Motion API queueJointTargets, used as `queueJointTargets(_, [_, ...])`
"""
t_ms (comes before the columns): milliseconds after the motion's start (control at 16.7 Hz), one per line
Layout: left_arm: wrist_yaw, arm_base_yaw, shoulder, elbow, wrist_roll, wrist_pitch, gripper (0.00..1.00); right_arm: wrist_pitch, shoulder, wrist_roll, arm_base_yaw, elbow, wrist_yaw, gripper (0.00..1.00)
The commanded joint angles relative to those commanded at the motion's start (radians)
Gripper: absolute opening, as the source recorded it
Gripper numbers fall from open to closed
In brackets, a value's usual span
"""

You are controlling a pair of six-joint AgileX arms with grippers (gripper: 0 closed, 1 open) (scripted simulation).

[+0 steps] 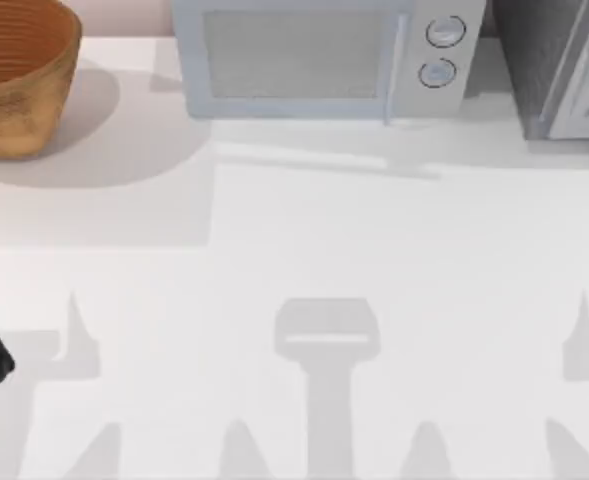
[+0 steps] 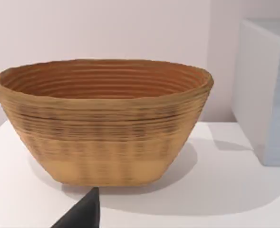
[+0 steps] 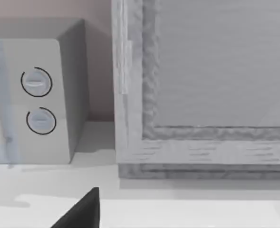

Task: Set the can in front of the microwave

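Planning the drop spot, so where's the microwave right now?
The microwave sits at the table's far edge in the top view, between the woven basket and the darker speckled appliance.

A matt, smooth white table (image 1: 304, 240) is seen beneath soft shadows. The basket (image 1: 19, 75) at the far left is shown in coiled, ribbed fibre, tan outside and reddish-brown within, its rough banding clearest in the left wrist view. The microwave (image 1: 319, 55) is finished in smooth, matt light grey-blue, apparently plastic, with a fine mesh window and two ringed knobs (image 1: 442, 50) of pale sheen. The darker appliance (image 1: 564, 65) at the far right is rendered with a speckled, grainy grey surface and a paler framed door.
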Motion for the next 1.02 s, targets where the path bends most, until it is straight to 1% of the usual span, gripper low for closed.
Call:
queueJointTargets(180, [0.001,0.002,0.009,0.008,0.009,-0.008,1.0,0.0,0.0,0.0,0.0,0.0,0.0,1.0])
queueJointTargets(360, [0.005,0.021,0.096,0.084,0.088,-0.08,1.0,0.0,0.0,0.0,0.0,0.0,0.0,1.0])
queueJointTargets(480, [0.005,0.044,0.209,0.181,0.172,-0.159,1.0,0.0,0.0,0.0,0.0,0.0,0.0,1.0])
queueJointTargets(720, [0.0,0.094,0.508,0.395,0.336,-0.323,1.0,0.0,0.0,0.0,0.0,0.0,0.0,1.0])
queueJointTargets(1020, [-0.007,0.157,0.799,0.614,0.521,-0.515,1.0,0.0,0.0,0.0,0.0,0.0,0.0,1.0])
